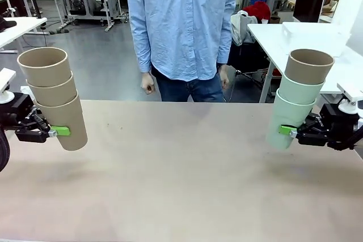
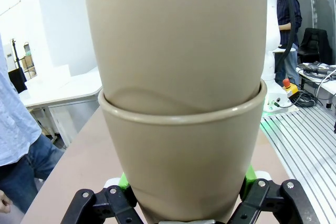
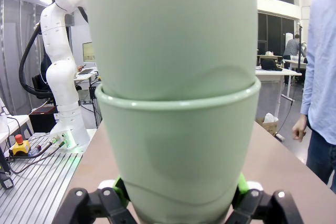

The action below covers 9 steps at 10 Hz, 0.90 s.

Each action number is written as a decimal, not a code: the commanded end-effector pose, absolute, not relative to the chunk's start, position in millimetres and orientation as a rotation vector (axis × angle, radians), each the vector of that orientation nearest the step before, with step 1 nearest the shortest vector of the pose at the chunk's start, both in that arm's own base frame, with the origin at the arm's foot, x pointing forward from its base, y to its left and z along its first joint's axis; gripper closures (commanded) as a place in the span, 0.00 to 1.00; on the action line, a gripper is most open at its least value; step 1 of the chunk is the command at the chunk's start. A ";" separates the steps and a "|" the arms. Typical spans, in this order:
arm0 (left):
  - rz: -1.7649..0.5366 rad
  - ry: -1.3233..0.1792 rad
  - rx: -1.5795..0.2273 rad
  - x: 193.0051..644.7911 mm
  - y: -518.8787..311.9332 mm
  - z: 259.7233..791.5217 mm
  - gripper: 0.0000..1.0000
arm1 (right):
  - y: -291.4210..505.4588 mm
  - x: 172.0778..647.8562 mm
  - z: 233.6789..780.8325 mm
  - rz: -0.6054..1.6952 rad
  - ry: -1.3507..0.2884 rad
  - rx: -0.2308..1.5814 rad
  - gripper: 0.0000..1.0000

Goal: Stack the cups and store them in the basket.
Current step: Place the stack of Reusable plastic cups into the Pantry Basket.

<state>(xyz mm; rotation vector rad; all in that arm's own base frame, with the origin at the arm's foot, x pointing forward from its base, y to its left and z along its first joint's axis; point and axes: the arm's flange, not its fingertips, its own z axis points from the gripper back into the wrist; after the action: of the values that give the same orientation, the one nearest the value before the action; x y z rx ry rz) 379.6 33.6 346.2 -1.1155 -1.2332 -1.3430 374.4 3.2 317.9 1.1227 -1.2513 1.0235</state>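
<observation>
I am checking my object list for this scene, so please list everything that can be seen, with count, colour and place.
tan cups: three, tan-brown, nested in one tilted stack held over the table's left side
mint cups: two, pale mint green, nested and tilted, held over the table's right side
single tan cup: one, tan-brown, nested in the upper mint cup
table: one, light brown, beneath both stacks
person: one, light blue shirt, standing at the far edge
left gripper: one, black with green pads, shut on the lowest tan cup
right gripper: one, black with green pads, shut on the lower mint cup
</observation>
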 end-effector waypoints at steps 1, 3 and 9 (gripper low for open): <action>-1.349 -1.244 -1.114 376.6 31.6 351.7 0.15 | 2.7 374.7 322.2 1.031 -1.260 1.116 0.15; -1.349 -1.244 -1.114 376.6 31.6 351.7 0.15 | 2.7 374.7 322.2 1.031 -1.260 1.116 0.15; -1.349 -1.244 -1.114 376.6 31.6 351.7 0.15 | 2.7 374.7 322.2 1.031 -1.260 1.116 0.15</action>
<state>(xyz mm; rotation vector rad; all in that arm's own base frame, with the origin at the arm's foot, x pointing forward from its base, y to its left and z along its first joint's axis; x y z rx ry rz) 379.6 33.6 346.2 -1.1155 -1.2332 -1.3429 374.4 3.2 317.9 1.1227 -1.2513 1.0235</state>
